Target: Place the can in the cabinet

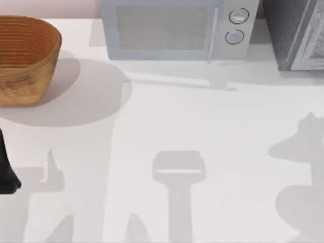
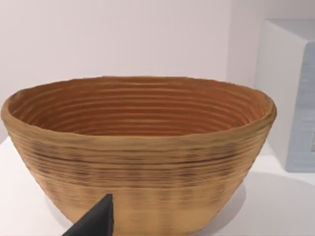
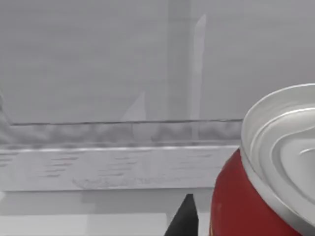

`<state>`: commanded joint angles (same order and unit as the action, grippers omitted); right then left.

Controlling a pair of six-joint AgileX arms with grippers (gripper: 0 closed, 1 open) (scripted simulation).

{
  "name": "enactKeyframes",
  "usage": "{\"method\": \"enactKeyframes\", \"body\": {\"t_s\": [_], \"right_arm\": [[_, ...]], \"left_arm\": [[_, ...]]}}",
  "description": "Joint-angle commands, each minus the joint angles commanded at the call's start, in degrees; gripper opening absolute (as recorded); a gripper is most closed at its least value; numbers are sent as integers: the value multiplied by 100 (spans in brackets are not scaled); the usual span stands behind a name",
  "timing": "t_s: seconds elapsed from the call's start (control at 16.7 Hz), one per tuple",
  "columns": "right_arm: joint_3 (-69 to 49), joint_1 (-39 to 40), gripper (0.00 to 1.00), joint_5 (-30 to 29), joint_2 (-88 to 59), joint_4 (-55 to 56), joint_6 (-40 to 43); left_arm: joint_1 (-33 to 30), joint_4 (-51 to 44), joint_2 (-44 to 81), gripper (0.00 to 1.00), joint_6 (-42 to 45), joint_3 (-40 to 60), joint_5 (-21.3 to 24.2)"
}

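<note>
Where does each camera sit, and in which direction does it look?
Top view: above the table, looking down on the woven basket and microwave; the dark left arm shows at the left edge.
Left wrist view: on the left arm, facing the basket side-on; one dark fingertip shows.
Right wrist view: on the right arm, facing a grey cabinet shelf, with the red can close by; a dark fingertip shows.
Shared: the basket, in the top and left wrist views.

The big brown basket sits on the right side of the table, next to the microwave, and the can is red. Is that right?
Not quite. In the top view the basket sits on the table's left side, beside the microwave. The can is red, as the right wrist view shows.
</note>
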<state>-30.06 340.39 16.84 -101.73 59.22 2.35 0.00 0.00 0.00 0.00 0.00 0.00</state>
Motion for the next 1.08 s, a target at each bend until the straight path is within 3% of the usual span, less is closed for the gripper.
{"method": "enactKeyframes", "body": {"t_s": [0.3, 0.78, 1.08], "right_arm": [[-191, 49, 0, 23, 1460, -1588, 13], [-211, 31, 0, 38, 1676, -1808, 9], [-43, -1042, 0, 34, 1984, -1966, -27]], "left_arm": [[0, 0, 0, 100, 0, 0, 0], [0, 0, 0, 100, 0, 0, 0], [0, 0, 0, 100, 0, 0, 0]]}}
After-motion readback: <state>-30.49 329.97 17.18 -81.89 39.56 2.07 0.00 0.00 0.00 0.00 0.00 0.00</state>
